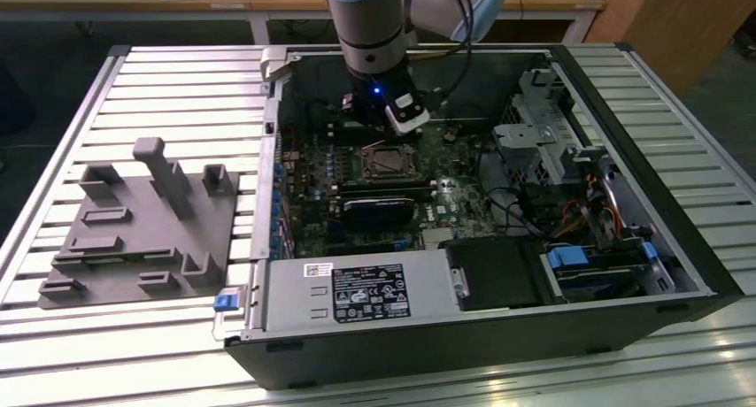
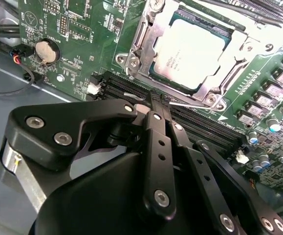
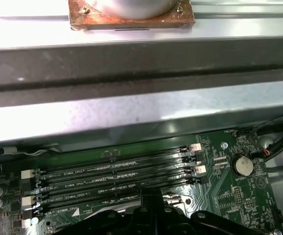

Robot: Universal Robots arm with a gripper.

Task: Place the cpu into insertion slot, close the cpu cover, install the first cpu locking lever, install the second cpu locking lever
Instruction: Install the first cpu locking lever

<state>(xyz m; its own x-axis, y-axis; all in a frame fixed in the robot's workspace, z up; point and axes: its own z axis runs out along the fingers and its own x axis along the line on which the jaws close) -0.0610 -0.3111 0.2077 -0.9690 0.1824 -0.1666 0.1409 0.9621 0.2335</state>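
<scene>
Second wrist view is showing the claw (image 2: 156,100) with its matte black, bolted link fingers drawn together to a narrow point and nothing visible between them. The tip is sitting right at the long, ridged black memory slots (image 2: 200,122); whether it is touching them I cannot tell.

Just past the slots, the cpu (image 2: 190,46) is lying flat in the insertion slot (image 1: 365,163). Its pale, smooth metal face is showing through the square window of the cpu cover (image 2: 240,41), a thin silver frame lying down over the chip's edges.

Glossy green circuit board (image 2: 82,29) is surrounding them, with a round silver coin battery (image 2: 46,49) nearby.

In the exterior view the arm is reaching down into an open black computer case (image 1: 661,248). The case is resting on a ribbed aluminium table (image 1: 177,80), and a grey moulded fixture (image 1: 130,239) is lying at the exterior view's left.
</scene>
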